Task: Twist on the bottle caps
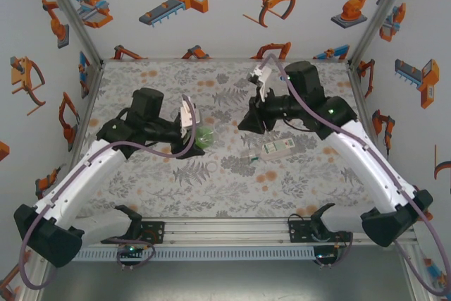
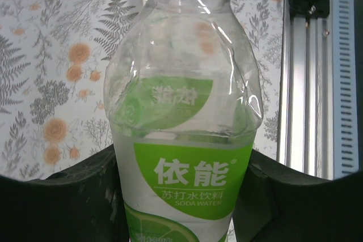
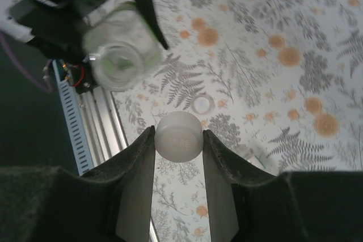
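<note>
Between right jaws, white cap (image 3: pixel 178 135); left jaws clamp bottle (image 2: pixel 184 117), seemingly uncapped.

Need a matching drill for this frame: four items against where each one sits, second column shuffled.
Items
1. green-labelled bottle
2. white cap
3. small ring
4. second bottle

Places
A. flat on the table, touching nothing
B. gripped by the left fingers
C. on its side on the table
D. pinched between the right fingers

Pairs: 1-B, 2-D, 3-A, 4-C
</note>
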You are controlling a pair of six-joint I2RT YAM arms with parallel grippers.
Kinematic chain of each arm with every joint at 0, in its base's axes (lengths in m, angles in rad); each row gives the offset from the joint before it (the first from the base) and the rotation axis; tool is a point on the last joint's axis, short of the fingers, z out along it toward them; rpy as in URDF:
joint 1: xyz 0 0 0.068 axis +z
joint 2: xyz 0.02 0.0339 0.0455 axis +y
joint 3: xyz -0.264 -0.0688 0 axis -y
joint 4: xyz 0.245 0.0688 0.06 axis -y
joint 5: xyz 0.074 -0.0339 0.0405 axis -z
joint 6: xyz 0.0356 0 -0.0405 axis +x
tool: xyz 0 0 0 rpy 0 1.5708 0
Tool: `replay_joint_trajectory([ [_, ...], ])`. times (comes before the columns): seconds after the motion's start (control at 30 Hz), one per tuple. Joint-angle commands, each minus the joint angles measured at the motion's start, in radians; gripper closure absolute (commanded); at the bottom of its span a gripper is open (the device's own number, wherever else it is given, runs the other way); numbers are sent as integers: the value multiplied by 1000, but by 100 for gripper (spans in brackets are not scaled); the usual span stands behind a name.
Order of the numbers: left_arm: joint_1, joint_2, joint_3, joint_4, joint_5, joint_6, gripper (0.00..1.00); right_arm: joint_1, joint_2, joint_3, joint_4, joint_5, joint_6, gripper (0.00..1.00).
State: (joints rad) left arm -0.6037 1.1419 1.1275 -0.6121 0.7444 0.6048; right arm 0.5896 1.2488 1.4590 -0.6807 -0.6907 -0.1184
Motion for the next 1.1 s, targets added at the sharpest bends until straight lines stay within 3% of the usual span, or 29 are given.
replay_joint_trajectory([
  [0.0, -58, 30, 60, -77, -17, 110, 100, -2, -59, -26, 5, -208, -192, 100],
  [0.23, -127, 79, 117, -99, -41, 130, 100, 5, -127, -107, 53, -287, -319, 100],
  [0.83, -155, 107, 158, -89, -37, 88, 100, 73, -124, -178, 162, -239, -319, 100],
  [1.07, -151, 103, 156, -57, 47, 48, 100, 90, -144, -199, 122, -214, -413, 100],
])
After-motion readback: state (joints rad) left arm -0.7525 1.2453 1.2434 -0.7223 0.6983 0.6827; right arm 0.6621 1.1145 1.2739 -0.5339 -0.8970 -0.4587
